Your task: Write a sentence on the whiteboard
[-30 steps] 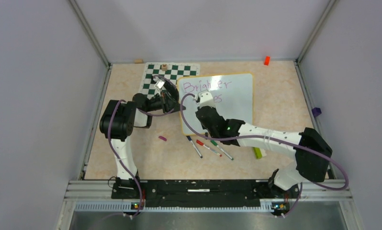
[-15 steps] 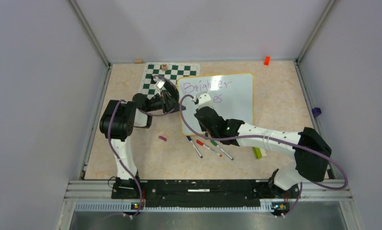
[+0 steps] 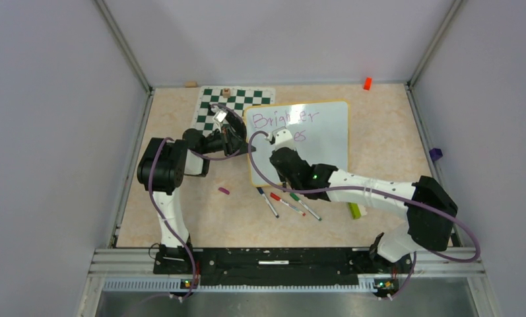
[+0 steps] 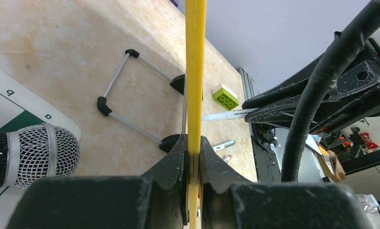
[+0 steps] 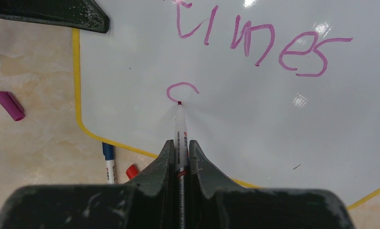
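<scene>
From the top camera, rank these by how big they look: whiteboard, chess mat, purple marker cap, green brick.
1. whiteboard: clearly largest.
2. chess mat: smaller as seen, with one corner covered by the whiteboard.
3. green brick, then purple marker cap: both tiny, and the brick is partly hidden, but it still looks bigger than the cap.

One camera sits high at the near edge, looking down on the whole desk (image 3: 385, 125). Two small ones ride behind the left pincer (image 4: 192, 141) and right pincer (image 5: 180, 144), very close. All see the whiteboard (image 3: 327, 129).
</scene>
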Controlling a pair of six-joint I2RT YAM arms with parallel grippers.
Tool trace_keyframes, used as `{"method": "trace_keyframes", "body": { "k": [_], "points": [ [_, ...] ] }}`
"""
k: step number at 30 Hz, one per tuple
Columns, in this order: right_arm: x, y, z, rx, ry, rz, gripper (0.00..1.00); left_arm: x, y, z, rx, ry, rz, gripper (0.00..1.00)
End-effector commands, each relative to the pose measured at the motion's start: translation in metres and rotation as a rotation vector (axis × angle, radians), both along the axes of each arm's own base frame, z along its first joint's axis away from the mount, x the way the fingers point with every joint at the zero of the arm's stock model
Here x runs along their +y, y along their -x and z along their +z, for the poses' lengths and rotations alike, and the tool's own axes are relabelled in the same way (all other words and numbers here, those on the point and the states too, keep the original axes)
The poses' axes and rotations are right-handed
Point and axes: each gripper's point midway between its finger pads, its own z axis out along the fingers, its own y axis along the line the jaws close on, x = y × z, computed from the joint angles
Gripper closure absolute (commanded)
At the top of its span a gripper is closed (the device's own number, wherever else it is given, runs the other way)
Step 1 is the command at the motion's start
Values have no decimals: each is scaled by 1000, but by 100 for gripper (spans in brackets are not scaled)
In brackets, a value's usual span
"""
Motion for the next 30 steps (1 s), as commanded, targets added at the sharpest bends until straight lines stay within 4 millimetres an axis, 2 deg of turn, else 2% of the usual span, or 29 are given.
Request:
{"method": "trace_keyframes", "body": {
  "k": [1,11,30],
  "points": [
    [-14,-16,21,-59,-8,-71,100,-2,4,21,-126,17,-11,100],
    [-16,-27,32,-80,-17,-86,100,-2,3,21,-126,18,-10,100],
    [-16,-34,43,-92,-37,-89,100,-3,4,21,-125,17,-13,100]
  ]
}}
